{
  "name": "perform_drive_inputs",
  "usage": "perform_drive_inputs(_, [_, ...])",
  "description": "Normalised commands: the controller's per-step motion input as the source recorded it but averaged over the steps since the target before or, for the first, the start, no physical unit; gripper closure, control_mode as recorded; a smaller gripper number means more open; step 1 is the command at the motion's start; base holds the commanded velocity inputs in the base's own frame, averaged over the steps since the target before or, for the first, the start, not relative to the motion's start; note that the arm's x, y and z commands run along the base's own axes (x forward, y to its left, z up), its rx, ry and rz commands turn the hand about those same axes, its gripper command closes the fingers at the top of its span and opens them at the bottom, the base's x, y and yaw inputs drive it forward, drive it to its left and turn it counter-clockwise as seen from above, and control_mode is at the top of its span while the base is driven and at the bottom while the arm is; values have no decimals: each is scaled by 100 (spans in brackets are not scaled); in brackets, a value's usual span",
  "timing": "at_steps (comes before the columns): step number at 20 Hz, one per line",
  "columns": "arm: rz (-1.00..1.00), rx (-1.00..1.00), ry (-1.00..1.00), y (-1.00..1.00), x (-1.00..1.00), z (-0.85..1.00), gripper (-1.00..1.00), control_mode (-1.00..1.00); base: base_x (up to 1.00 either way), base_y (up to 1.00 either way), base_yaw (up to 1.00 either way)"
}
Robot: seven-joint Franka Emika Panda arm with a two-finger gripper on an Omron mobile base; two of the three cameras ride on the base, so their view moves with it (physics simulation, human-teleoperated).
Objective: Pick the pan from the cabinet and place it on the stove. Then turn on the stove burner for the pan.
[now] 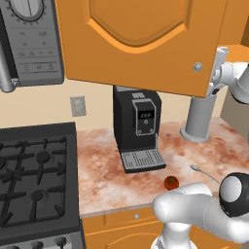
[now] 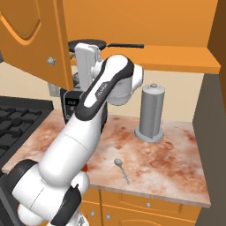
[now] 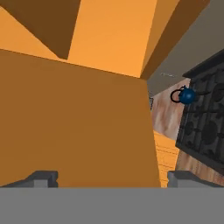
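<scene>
I'm at the first step, getting the pan (image 2: 90, 44) out of the cabinet (image 2: 145, 31). From the right base view I can see the door (image 2: 33, 39) swung open and the pan sitting on the shelf (image 2: 176, 59), its black handle pointing right along the shelf, its bowl partly hidden behind my hand. The gripper (image 3: 109, 177) is raised to shelf height just beside the door's edge; in the hand view its two finger tips (image 3: 41, 178) stand far apart at the bottom, so I read the jaws as wide and holding nothing, with the inner face of the door straight ahead of them. The stove (image 1: 34, 180) lies well to the left, bare grates showing, no pan on it yet. I judge the task barely begun: the pan is not gripped, and nothing is lit. The next move, as I see it, calls for turning the hand away from the door and toward the shelf, then reaching in to close on the handle or rim, while staying clear of the door and of the coffee machine (image 1: 137, 129) below.
</scene>
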Motion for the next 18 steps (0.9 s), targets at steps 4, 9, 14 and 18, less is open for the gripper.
perform_drive_inputs(4, [3,0,-1,43,-84,0,-100,-100,0,0,0])
perform_drive_inputs(9, [6,-1,0,57,-72,0,-100,-100,0,0,0])
perform_drive_inputs(14, [8,-1,0,64,-64,0,-100,-100,0,0,0])
perform_drive_inputs(18, [8,-1,0,66,-60,0,-100,-100,0,0,0])
